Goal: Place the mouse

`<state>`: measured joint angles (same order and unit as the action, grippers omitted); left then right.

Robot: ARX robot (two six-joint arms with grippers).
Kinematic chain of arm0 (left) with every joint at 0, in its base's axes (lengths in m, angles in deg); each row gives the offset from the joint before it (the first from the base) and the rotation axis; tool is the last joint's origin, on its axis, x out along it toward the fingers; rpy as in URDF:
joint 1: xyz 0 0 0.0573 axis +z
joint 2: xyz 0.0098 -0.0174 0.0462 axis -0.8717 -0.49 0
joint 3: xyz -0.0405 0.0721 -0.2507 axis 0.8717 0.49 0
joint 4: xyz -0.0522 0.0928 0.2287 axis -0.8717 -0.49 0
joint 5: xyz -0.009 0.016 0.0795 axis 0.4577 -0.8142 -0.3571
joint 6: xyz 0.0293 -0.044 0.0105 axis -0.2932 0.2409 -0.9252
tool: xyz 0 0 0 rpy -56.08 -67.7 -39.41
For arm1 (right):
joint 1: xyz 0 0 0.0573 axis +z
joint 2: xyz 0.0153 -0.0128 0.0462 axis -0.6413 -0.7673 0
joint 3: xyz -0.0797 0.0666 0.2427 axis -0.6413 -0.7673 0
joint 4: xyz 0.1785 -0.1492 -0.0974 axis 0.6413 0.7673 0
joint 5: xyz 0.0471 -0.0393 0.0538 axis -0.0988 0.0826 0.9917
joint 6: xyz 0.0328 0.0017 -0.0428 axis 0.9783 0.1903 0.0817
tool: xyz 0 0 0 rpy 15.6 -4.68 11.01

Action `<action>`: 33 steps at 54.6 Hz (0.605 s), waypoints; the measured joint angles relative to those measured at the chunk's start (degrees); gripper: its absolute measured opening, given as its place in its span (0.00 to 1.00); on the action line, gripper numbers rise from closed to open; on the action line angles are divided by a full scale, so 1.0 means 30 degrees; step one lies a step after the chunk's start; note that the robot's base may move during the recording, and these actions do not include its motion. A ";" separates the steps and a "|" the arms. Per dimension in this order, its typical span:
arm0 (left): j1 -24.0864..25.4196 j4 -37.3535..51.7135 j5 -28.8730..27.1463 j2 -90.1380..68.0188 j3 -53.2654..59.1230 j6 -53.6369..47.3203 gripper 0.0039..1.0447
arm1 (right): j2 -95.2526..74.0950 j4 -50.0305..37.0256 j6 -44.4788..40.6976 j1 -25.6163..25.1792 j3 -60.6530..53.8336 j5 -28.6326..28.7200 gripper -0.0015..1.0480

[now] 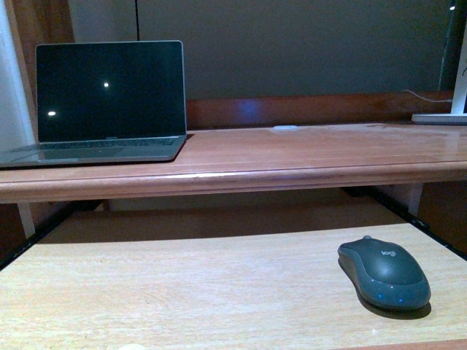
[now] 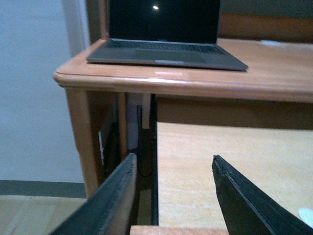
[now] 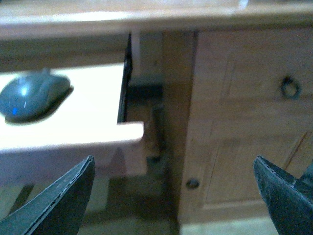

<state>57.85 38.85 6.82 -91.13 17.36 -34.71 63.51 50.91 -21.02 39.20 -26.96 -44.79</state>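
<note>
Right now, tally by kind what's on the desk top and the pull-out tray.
Laptop: 1
Mouse: 1
White object, cropped at right: 1
Total: 3; small pale spot mid-desk too unclear to count.

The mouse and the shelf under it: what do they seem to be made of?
The mouse looks like dark grey plastic with a smooth, slightly glossy finish: soft highlights sit on its dome. The shelf looks like pale wood or wood-patterned laminate, matt: fine grain lines show, but which one cannot be told.
</note>
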 joint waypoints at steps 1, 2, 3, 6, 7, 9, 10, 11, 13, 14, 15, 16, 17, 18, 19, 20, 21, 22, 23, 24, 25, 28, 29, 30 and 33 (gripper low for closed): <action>0.0160 0.0007 0.0182 0.0051 0.0095 -0.0058 0.39 | -0.0219 0.0277 0.0022 0.0007 0.0153 0.0087 0.93; 0.0408 0.0015 0.0226 0.0160 0.0248 -0.0102 0.36 | -0.0648 0.0656 0.0036 0.0087 0.0423 0.0219 0.93; 0.0561 0.0036 0.0226 0.0277 0.0386 -0.0117 0.32 | -0.1137 0.0772 0.0102 0.0211 0.0729 0.0248 0.93; 0.0801 0.0117 0.0248 0.0721 0.0809 -0.0168 0.21 | -0.3038 -0.0437 0.0525 0.0546 0.1843 -0.0131 0.93; 0.0823 0.0131 0.0291 0.0838 0.0911 -0.0182 0.17 | -0.3526 -0.0823 0.0583 0.0590 0.2215 -0.0204 0.93; 0.0823 0.0153 0.0335 0.1107 0.1173 -0.0233 0.09 | -0.5260 -0.1923 0.1042 0.0918 0.3628 -0.0408 0.93; 0.0823 0.0153 0.0342 0.1144 0.1224 -0.0233 0.07 | -0.5617 -0.2084 0.1137 0.1005 0.3927 -0.0488 0.93; 0.0823 0.0153 0.0342 0.1246 0.1326 -0.0240 0.04 | -0.6331 -0.2331 0.1297 0.1195 0.4517 -0.0670 0.93; 0.0838 0.0153 0.0364 0.1377 0.1479 -0.0255 0.02 | -0.7358 -0.2652 0.1486 0.1545 0.5340 -0.1078 0.93; 0.0838 0.0153 0.0357 0.1464 0.1581 -0.0299 0.02 | -0.7985 -0.2892 0.1545 0.1858 0.5821 -0.1377 0.93; 0.0838 0.0153 0.0364 0.1515 0.1625 -0.0299 0.02 | -0.8306 -0.3038 0.1545 0.2055 0.6076 -0.1537 0.93; 0.0838 0.0153 0.0357 0.1603 0.1719 -0.0306 0.02 | -0.8896 -0.3264 0.1559 0.2463 0.6543 -0.1814 0.93; 0.0838 0.0153 0.0357 0.1647 0.1763 -0.0306 0.02 | -0.9194 -0.3344 0.1559 0.2688 0.6783 -0.1887 0.93; 0.0838 0.0153 0.0357 0.1814 0.1880 -0.0306 0.02 | -1.0018 -0.3468 0.1617 0.3388 0.7460 -0.2484 0.93; 0.0838 0.0146 0.0357 0.1902 0.1945 -0.0306 0.02 | -1.0535 -0.3483 0.1625 0.3869 0.7898 -0.2769 0.93; 0.0838 0.0146 0.0357 0.2004 0.2011 -0.0313 0.02 | -1.1060 -0.3497 0.1625 0.4386 0.8306 -0.3031 0.93; 0.0838 0.0146 0.0357 0.2033 0.2040 -0.0313 0.02 | -1.1293 -0.3497 0.1617 0.4656 0.8502 -0.3162 0.93; 0.0838 0.0146 0.0364 0.2127 0.2098 -0.0313 0.02 | -1.1759 -0.3490 0.1610 0.5217 0.8881 -0.3461 0.93; 0.0838 0.0146 0.0364 0.2164 0.2135 -0.0313 0.02 | -1.2007 -0.3483 0.1610 0.5501 0.9071 -0.3606 0.93; 0.0838 0.0146 0.0357 0.2259 0.2208 -0.0313 0.02 | -1.2466 -0.3410 0.1603 0.6062 0.9442 -0.3854 0.93; 0.0838 0.0138 0.0357 0.2353 0.2280 -0.0313 0.02 | -1.2932 -0.3279 0.1588 0.6615 0.9814 -0.4044 0.93; 0.0845 0.0124 0.0357 0.2543 0.2433 -0.0313 0.02 | -1.4054 -0.3213 0.1355 0.7970 1.0586 -0.4670 0.93; 0.0845 -0.0168 0.0357 0.2849 0.2455 -0.0313 0.02 | -1.4498 -0.3293 0.1173 0.8495 1.0834 -0.4947 0.93; 0.0845 -0.0313 0.0357 0.2958 0.2455 -0.0313 0.02 | -1.4717 -0.3359 0.1122 0.8750 1.0943 -0.5020 0.93; 0.0852 -0.2208 0.0364 0.4750 0.2710 -0.0321 0.02 | -1.6546 -0.3643 0.0452 1.0418 1.1744 -0.5938 0.93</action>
<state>60.41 32.23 7.91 -76.88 25.49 -35.67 13.87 39.99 -19.67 70.46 8.28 -62.61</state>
